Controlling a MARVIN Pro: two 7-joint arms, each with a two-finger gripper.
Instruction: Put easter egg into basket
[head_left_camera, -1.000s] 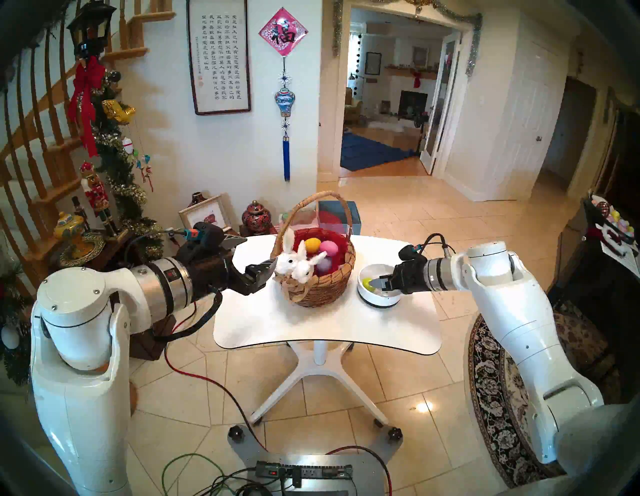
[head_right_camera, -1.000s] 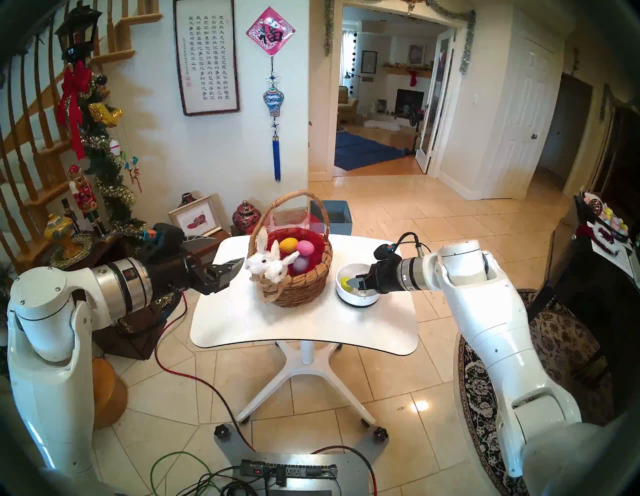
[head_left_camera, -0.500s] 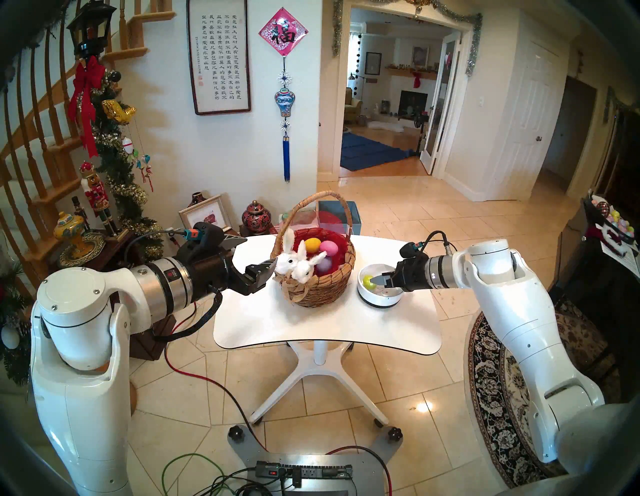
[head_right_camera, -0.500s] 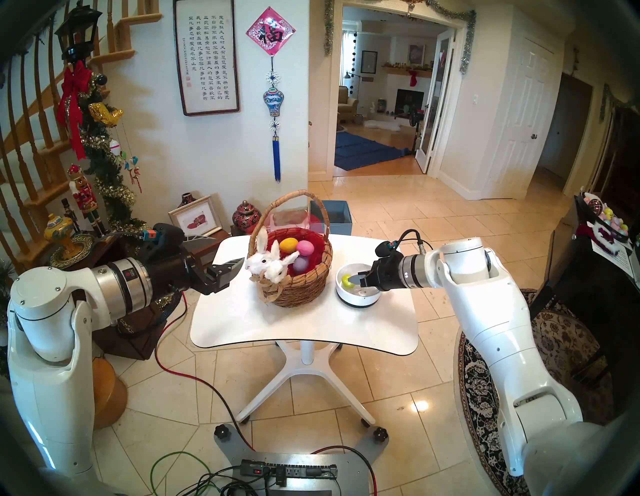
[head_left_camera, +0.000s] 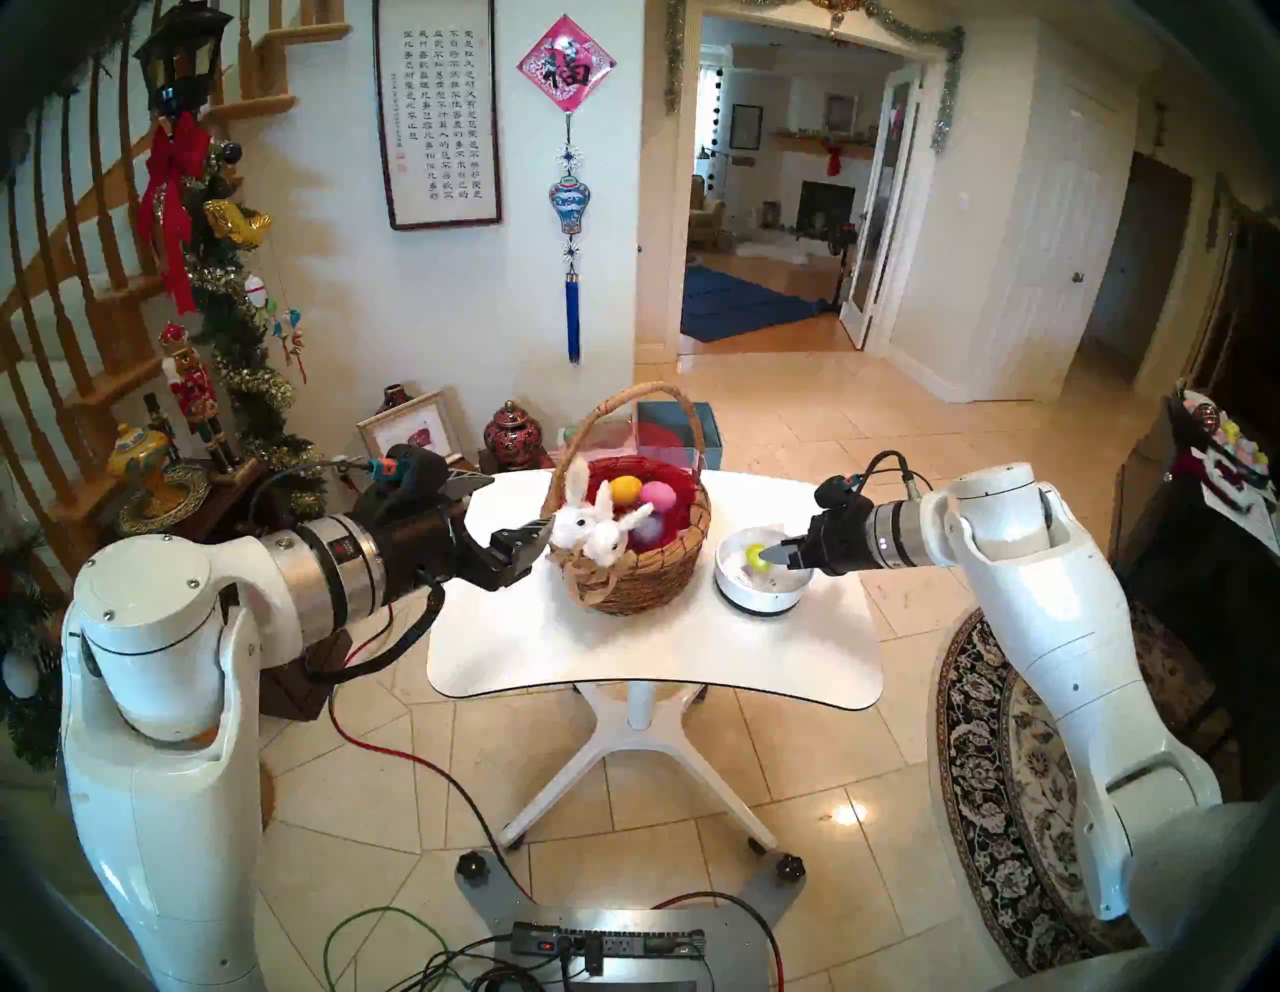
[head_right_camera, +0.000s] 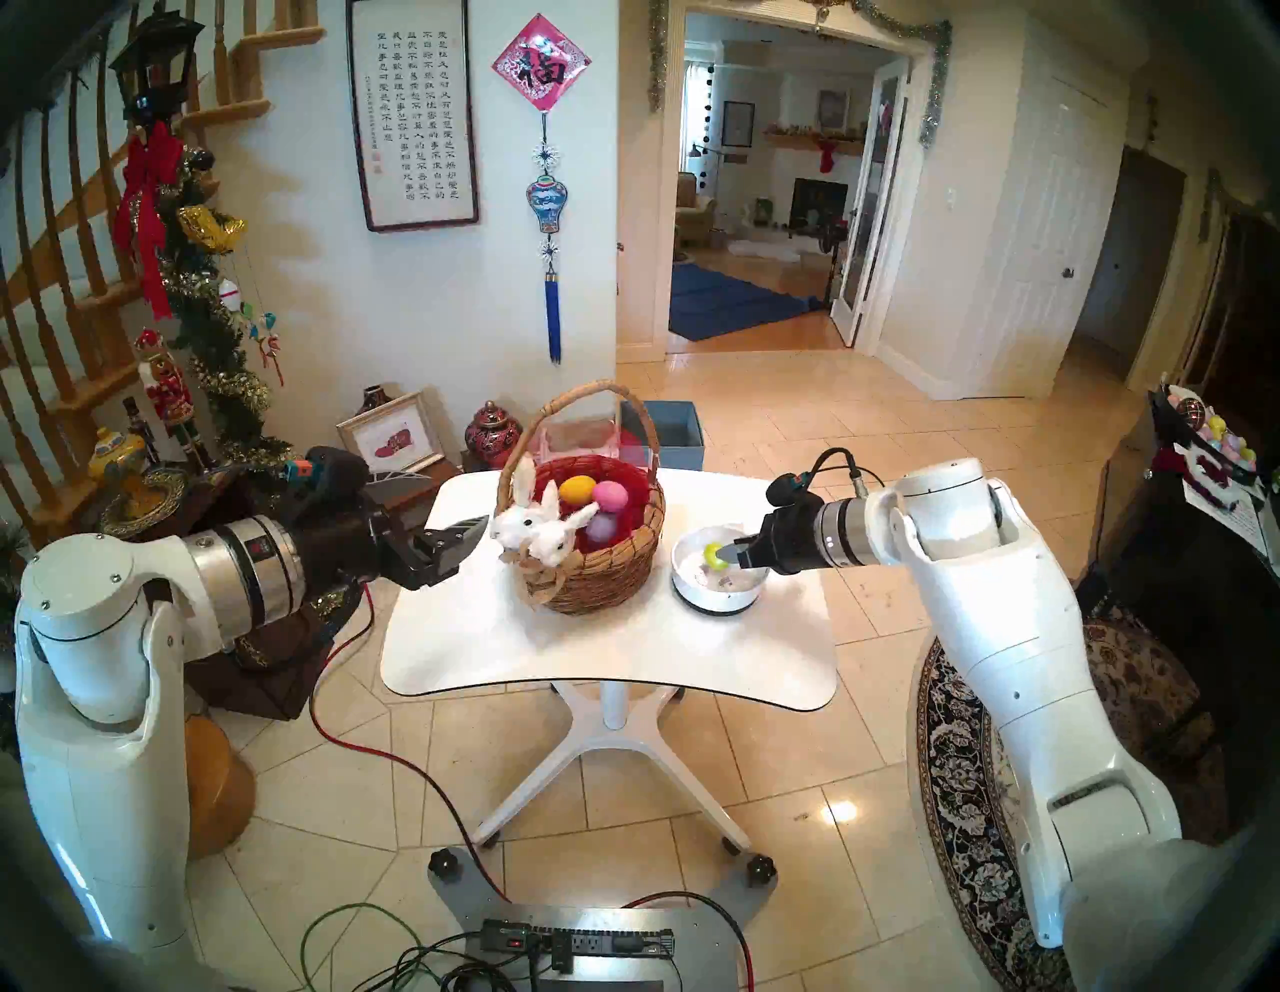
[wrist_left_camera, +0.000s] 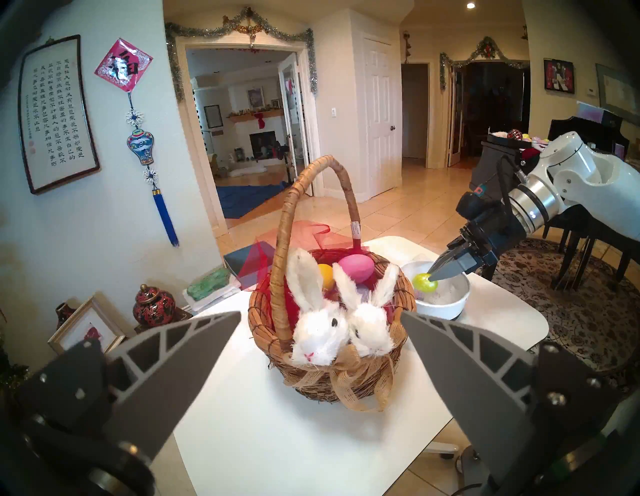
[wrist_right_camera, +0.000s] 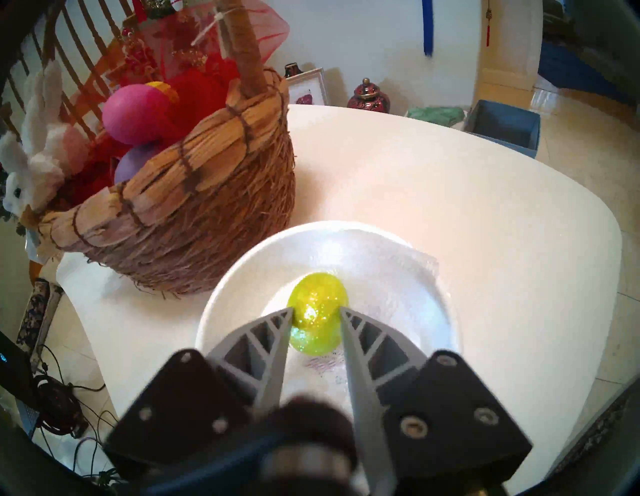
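- Counting eggs gives four: one yellow-green glitter egg (wrist_right_camera: 317, 313) clamped between the right gripper (wrist_right_camera: 316, 317) fingers, plus three in the basket (head_left_camera: 641, 561): an orange-yellow egg (head_left_camera: 623, 489), a pink egg (head_left_camera: 656, 494) and a purple egg (head_left_camera: 649, 530).
- One white bowl (head_left_camera: 756, 594) sits on the white table (head_left_camera: 644, 658), just beside the basket on its right; the glitter egg hangs over the bowl's inside, and whether it touches the bowl I cannot tell.
- One round brown woven basket has a tall arched handle, red lining, two white plush bunnies (wrist_left_camera: 341, 322) at its rim and a burlap bow (wrist_left_camera: 349, 377) below them.
- Two grippers show: the left gripper (wrist_left_camera: 320, 332) hovers near the bunny side of the basket, fingers spread wide, holding nothing.
- Sparkly specks cover the glitter egg's shiny yellow-green shell.
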